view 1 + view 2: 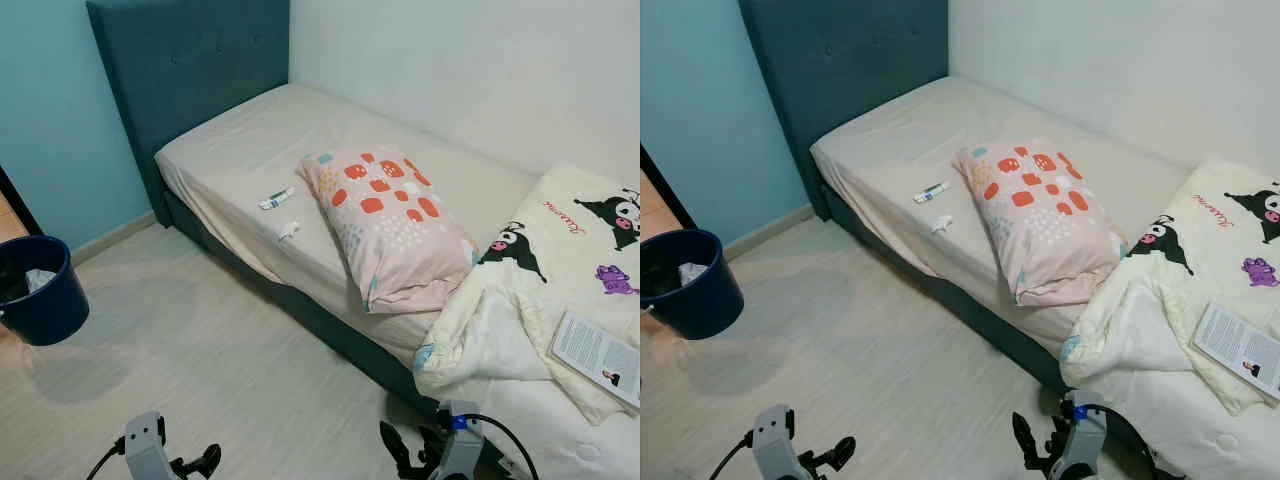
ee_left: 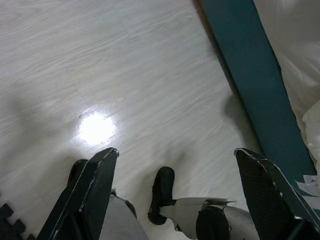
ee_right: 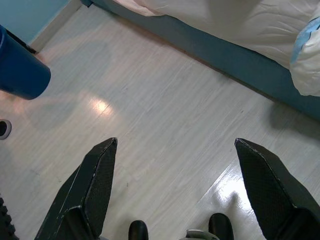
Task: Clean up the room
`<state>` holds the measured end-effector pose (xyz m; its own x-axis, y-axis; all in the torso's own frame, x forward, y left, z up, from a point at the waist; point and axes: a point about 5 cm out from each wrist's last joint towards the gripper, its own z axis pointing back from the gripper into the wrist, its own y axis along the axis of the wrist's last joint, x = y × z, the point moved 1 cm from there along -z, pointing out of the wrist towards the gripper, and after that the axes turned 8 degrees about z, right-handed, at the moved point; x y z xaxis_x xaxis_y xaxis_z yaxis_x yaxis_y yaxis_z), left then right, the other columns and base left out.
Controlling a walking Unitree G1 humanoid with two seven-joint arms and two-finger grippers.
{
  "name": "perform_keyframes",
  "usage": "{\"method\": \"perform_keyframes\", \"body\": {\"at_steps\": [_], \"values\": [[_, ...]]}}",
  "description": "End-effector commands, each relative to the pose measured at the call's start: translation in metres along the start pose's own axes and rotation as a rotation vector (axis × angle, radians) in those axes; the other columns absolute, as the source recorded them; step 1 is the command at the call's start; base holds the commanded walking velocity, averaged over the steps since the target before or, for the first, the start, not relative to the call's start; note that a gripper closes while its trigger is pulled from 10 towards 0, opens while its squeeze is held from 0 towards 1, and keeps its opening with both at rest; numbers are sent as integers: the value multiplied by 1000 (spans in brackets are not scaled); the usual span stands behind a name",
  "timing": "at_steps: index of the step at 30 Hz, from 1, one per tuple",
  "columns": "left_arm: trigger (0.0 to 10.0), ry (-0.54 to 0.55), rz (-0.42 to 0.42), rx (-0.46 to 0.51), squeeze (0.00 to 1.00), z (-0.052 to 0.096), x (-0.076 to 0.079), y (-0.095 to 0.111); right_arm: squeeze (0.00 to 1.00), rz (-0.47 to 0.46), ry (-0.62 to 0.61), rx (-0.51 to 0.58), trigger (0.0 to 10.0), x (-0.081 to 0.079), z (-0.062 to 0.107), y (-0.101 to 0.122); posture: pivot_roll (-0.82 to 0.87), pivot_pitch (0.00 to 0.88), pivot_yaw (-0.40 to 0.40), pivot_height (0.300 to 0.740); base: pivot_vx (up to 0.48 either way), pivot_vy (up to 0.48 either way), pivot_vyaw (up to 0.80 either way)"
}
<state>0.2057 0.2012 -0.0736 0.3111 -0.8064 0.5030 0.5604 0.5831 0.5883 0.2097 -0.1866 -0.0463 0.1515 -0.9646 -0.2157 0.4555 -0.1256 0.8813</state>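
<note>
1. Small white-and-green tube [image 1: 276,199] lies on the bare beige mattress [image 1: 230,150], just beside the pink patterned pillow [image 1: 390,225]; a crumpled white scrap [image 1: 288,231] lies near it, toward the mattress edge.
2. Both likely light; tube stiff and slick, so pinch it across the middle.
3. Tube's label too small to read.
4. Round dark blue bin [image 1: 40,290] stands well apart from the pillow, cut off by the frame.
5. Left hand [image 2: 182,187] and right hand [image 3: 175,185] open, empty, high over the floor.
</note>
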Motion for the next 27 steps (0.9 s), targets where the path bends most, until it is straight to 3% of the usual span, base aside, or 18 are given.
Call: {"method": "perform_keyframes", "body": {"at_steps": [1, 27], "values": [[10000, -2, 4, -19, 0, 1, 1, -7, 0, -14, -10, -12, 10000, 0, 3, -4, -104, 111, -65, 740, 0, 0, 0], [10000, 22, 3, -42, 0, 3, -6, -10, 0, -11, -9, -21, 10000, 1, 3, -5, -102, 104, -67, 740, 0, 0, 0]]}}
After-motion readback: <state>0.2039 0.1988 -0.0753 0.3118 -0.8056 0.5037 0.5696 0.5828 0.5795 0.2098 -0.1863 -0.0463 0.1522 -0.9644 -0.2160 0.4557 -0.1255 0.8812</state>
